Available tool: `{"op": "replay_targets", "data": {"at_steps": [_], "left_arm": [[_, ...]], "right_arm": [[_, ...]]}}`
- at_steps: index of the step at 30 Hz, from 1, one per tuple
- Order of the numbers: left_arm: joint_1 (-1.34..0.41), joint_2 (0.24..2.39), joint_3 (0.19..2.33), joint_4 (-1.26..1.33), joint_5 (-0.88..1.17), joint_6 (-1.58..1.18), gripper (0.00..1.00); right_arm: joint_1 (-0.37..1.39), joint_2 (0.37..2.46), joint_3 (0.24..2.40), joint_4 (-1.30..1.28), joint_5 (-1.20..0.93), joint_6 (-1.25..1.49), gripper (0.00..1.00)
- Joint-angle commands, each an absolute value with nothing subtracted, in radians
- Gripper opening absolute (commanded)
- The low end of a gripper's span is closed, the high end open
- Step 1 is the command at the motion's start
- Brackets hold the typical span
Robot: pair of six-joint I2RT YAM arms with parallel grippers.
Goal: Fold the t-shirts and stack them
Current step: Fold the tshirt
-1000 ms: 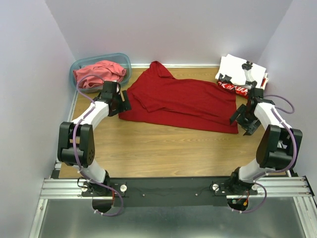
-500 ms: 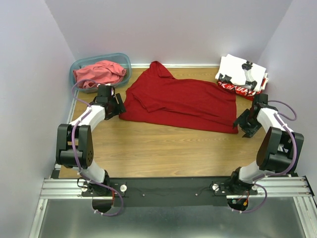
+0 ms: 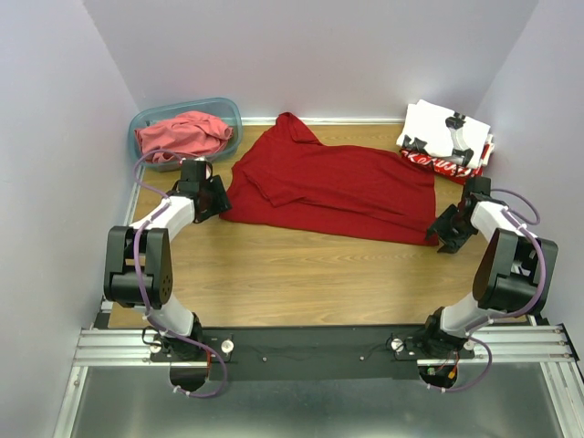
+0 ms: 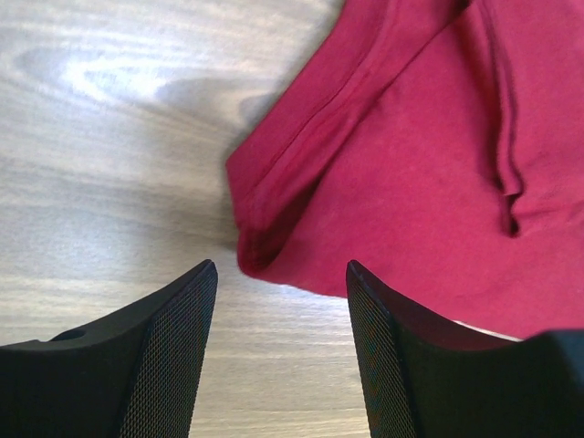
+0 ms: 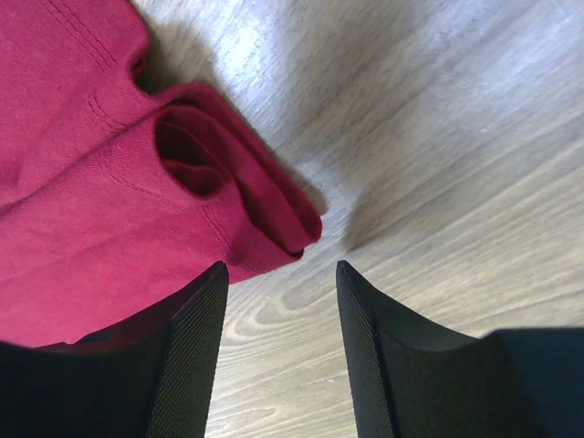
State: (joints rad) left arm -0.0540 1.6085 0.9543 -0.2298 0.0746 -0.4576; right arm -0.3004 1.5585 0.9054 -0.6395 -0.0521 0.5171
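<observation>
Top external: surface point(image 3: 301, 274) holds the red shirt point(image 3: 338, 187) spread mid-width, stack point(image 3: 445, 137) far right. Left gripper point(image 4: 281, 269) and right gripper point(image 5: 281, 266) each sit at a near corner, jaws apart, nothing clamped. Go lower, pinch every layer, lift both together.

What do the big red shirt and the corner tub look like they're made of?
Deep red t-shirt: soft matte knit cloth, going by its stitched hems and limp folds. Tub: probably plastic, translucent teal with a smooth rigid rim.
</observation>
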Motion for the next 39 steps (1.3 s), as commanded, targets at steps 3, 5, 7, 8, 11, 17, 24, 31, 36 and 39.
{"op": "replay_targets", "data": {"at_steps": [3, 5, 7, 8, 11, 17, 24, 31, 36, 39], "left_arm": [[-0.049, 1.612, 0.928, -0.221, 0.034, -0.466, 0.66], [-0.049, 1.621, 0.931, -0.218, 0.048, -0.471, 0.66], [-0.049, 1.637, 0.931, -0.212, 0.057, -0.472, 0.66], [-0.049, 1.644, 0.931, -0.209, 0.058, -0.476, 0.66], [-0.051, 1.651, 0.927, -0.199, 0.074, -0.48, 0.66], [-0.051, 1.663, 0.919, -0.18, 0.086, -0.497, 0.66], [-0.051, 1.695, 0.916, -0.161, 0.081, -0.505, 0.62], [-0.051, 1.716, 0.913, -0.137, 0.077, -0.512, 0.47], [-0.051, 1.744, 0.922, -0.109, 0.118, -0.525, 0.07], [-0.051, 1.752, 0.931, -0.106, 0.13, -0.522, 0.0]], "right_arm": [[-0.307, 1.589, 0.888, -0.594, -0.072, 0.511, 0.57], [-0.307, 1.601, 0.89, -0.589, -0.066, 0.512, 0.56], [-0.307, 1.615, 0.893, -0.586, -0.061, 0.511, 0.54], [-0.307, 1.618, 0.896, -0.583, -0.054, 0.512, 0.53], [-0.307, 1.628, 0.899, -0.578, -0.048, 0.511, 0.53], [-0.307, 1.635, 0.907, -0.574, -0.037, 0.511, 0.51], [-0.307, 1.638, 0.922, -0.574, -0.04, 0.512, 0.48], [-0.308, 1.646, 0.943, -0.574, -0.041, 0.512, 0.41], [-0.31, 1.674, 0.959, -0.574, -0.037, 0.503, 0.31], [-0.31, 1.681, 0.957, -0.575, -0.031, 0.494, 0.15]]}}
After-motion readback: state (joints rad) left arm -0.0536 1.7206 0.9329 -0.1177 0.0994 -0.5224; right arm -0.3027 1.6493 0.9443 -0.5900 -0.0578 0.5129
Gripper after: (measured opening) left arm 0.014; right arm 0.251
